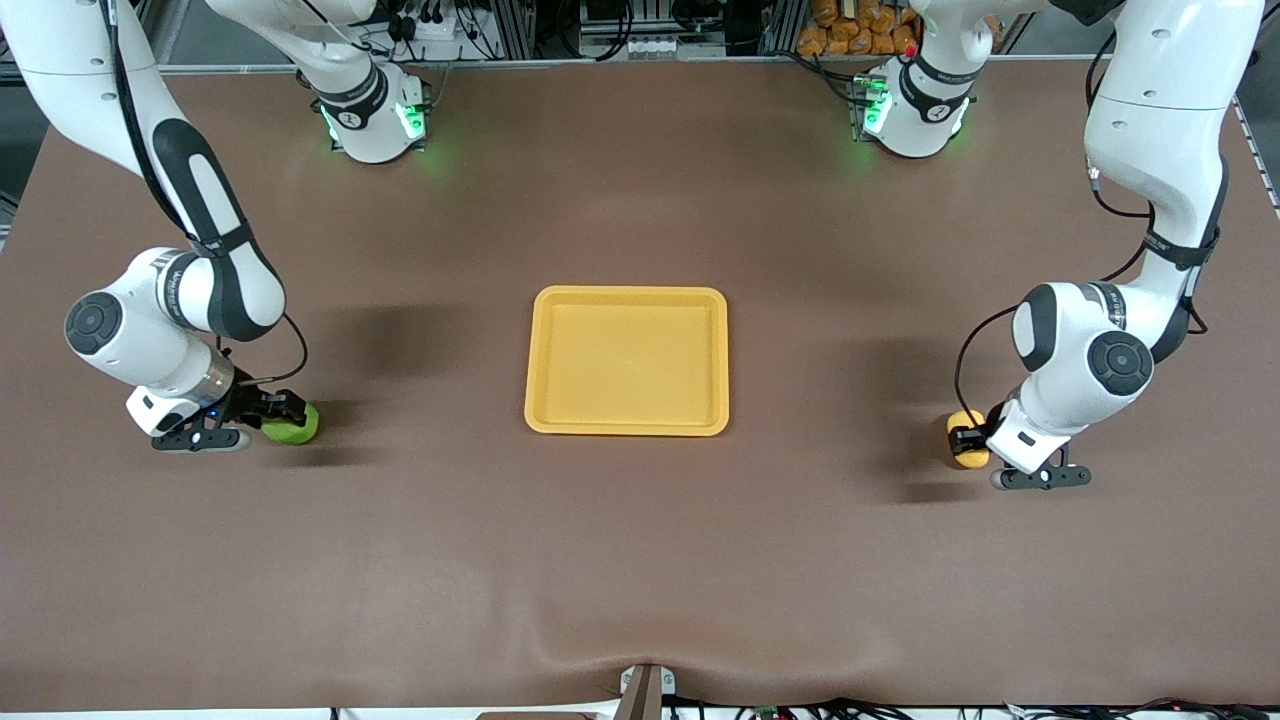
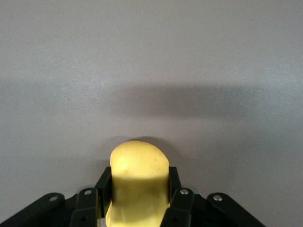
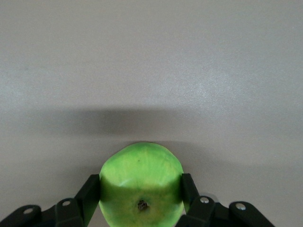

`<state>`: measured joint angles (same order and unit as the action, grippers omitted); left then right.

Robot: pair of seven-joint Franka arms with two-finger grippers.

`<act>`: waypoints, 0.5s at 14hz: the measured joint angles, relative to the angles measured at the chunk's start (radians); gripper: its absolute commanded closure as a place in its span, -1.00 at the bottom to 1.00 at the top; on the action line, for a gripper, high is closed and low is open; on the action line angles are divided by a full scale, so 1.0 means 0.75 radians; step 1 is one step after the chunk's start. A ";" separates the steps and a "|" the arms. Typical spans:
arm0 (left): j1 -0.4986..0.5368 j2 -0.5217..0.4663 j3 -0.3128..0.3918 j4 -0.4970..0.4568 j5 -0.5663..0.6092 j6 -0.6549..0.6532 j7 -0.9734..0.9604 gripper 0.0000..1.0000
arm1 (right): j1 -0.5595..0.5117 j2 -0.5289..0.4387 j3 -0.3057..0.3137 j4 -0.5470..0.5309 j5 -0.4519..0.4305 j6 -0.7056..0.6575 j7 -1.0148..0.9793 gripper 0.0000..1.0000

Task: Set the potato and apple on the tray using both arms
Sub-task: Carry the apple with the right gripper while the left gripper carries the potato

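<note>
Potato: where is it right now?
In the front view the potato sits at the left arm's end of the table, clamped in the left gripper, apart from the tray.

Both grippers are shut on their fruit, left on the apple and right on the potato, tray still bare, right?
Swapped: the left gripper is shut on the potato, the right gripper on the apple, as the wrist views show. The tray is bare.
</note>
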<state>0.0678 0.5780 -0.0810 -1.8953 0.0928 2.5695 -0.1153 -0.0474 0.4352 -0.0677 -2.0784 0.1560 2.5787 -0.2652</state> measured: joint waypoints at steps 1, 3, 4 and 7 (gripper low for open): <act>-0.001 -0.001 -0.009 0.005 0.000 0.000 0.000 0.73 | 0.000 -0.003 0.001 0.002 0.000 0.002 -0.001 1.00; -0.003 -0.010 -0.027 0.012 0.000 -0.002 0.000 0.72 | 0.001 -0.024 0.008 0.008 0.000 0.003 -0.002 1.00; -0.003 -0.019 -0.038 0.012 0.000 -0.005 0.000 0.72 | 0.002 -0.041 0.012 0.011 0.000 0.002 -0.002 1.00; -0.005 -0.053 -0.082 0.013 0.000 -0.050 -0.011 0.74 | 0.006 -0.097 0.034 0.017 0.000 -0.030 -0.003 1.00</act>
<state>0.0639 0.5383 -0.1427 -1.8859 0.0928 2.5324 -0.1237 -0.0430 0.3623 -0.0424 -2.0660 0.1560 2.5565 -0.2671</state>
